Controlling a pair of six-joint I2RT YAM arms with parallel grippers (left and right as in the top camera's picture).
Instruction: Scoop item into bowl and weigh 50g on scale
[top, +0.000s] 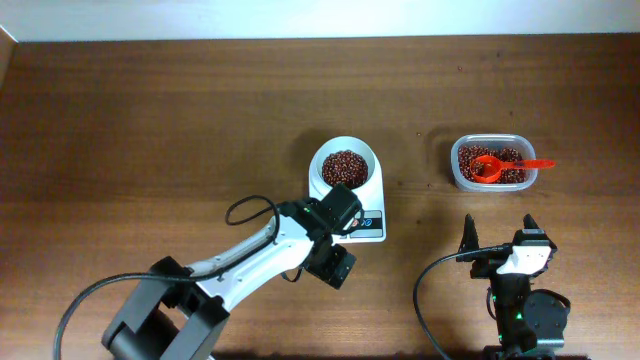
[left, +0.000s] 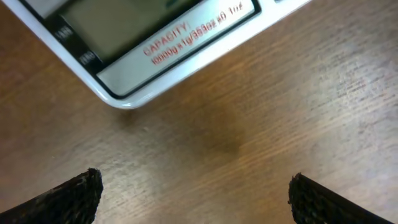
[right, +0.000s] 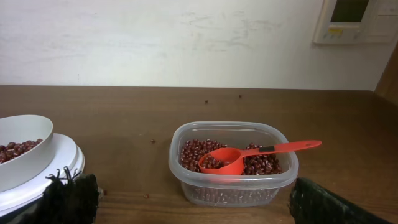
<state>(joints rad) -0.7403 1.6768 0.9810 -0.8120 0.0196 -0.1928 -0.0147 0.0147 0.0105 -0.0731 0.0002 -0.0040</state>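
Observation:
The white bowl (top: 346, 167) holds a heap of dark red beans (top: 344, 168) and stands on the white scale (top: 366, 225). My left gripper (top: 342, 213) is low over the table just in front of the scale's display end, jaws wide open and empty; its wrist view shows the scale's front corner (left: 155, 56) and bare wood between the fingertips (left: 74, 196). My right gripper (top: 498, 232) is open and empty, pointing at the clear tub of beans (right: 231, 163), with the bowl (right: 18, 149) at the left edge. A red scoop (right: 249, 154) lies in the tub with a few beans in it.
The clear tub (top: 491, 163) with the red scoop (top: 505, 165) sits right of the scale. A few stray beans (right: 153, 141) lie on the wooden table. A black cable (top: 250, 207) loops beside the left arm. The wall lies behind the table.

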